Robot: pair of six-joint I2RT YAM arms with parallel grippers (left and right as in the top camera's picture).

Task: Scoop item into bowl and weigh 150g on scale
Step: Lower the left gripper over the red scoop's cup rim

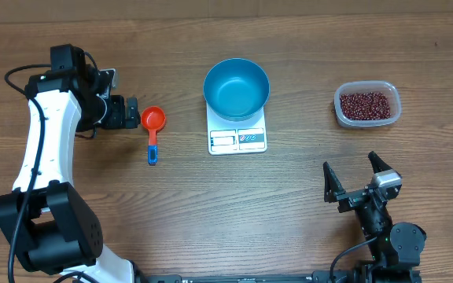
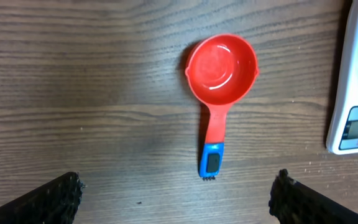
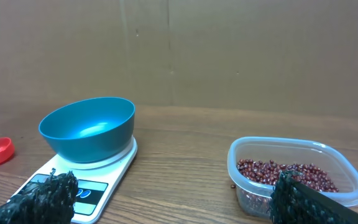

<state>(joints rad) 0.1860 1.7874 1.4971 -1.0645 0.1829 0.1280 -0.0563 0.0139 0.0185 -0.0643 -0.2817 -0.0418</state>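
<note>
One red scoop point(image 1: 153, 126) with a blue handle tip, one blue bowl point(image 1: 237, 86), one white scale point(image 1: 237, 139), one clear tub point(image 1: 340, 110) and two grippers share the bench point(image 1: 211, 212). From the left, the left gripper point(image 1: 134, 112) hovers just beside the scoop's cup, fingers spread wide and empty, and the bowl sits on the scale at mid-bench. At far right the many maroon beans point(image 1: 366, 104) lie heaped in the tub, well apart from the bowl, with the right gripper point(image 1: 349, 162) near the tub but clear of it, jaws also apart and empty.
</note>
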